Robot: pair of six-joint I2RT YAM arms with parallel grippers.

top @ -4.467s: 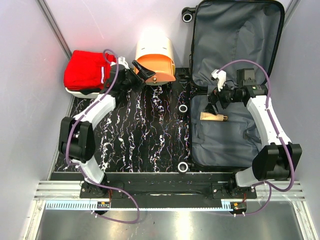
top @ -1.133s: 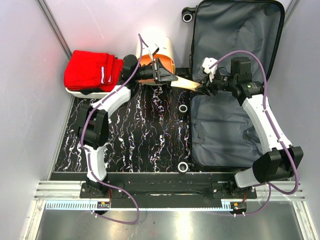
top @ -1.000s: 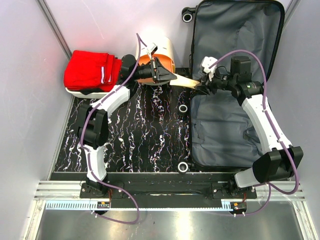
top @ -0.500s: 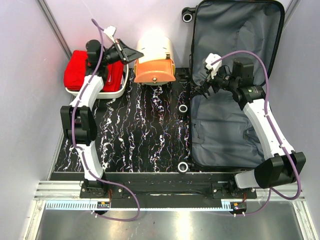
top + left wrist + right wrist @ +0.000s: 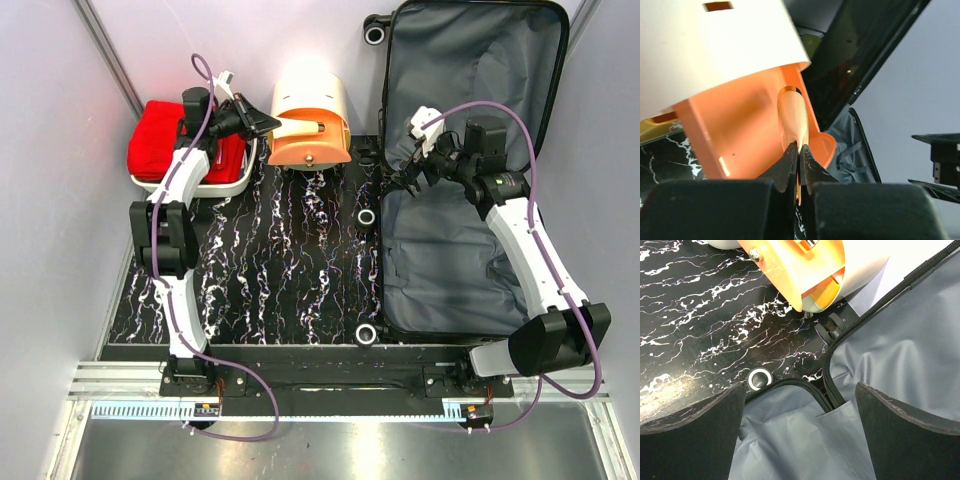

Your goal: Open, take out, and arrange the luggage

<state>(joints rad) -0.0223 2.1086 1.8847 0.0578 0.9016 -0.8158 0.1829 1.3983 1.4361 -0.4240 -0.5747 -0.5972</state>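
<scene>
**A:** From the top camera, where is the luggage?

**B:** The luggage (image 5: 470,100) lies open on the right side of the table. Its grey lining faces up, with 1 half farther from the arms and 1 half nearer.

**A:** And the 2 arms?

**B:** The right gripper (image 5: 408,178) hangs over the left rim of the luggage, with its jaws spread wide and nothing in them. The left gripper (image 5: 268,122) is at the back left, pinched on a beige tube (image 5: 298,125). The far end of the tube reaches the cream-and-orange box (image 5: 310,100). Beside that arm a red cloth (image 5: 170,140) lies in a white tray (image 5: 225,185). A black mat (image 5: 270,270) with white veins covers the table.

**A:** What does the left wrist camera show?

**B:** The jaws press together on the flat end of the tube (image 5: 792,117). The tube points into the orange inside of the box (image 5: 735,125), but I cannot tell if it touches. The dark edge of the luggage (image 5: 860,65) shows on the right.

**A:** And the right wrist camera?

**B:** The 2 fingers (image 5: 690,440) stand far apart, and between them is only the grey lining of the luggage (image 5: 890,355). 1 wheel (image 5: 759,379) sits just beside the rim, over the mat (image 5: 690,305). The box (image 5: 800,265) is beyond it.
</scene>
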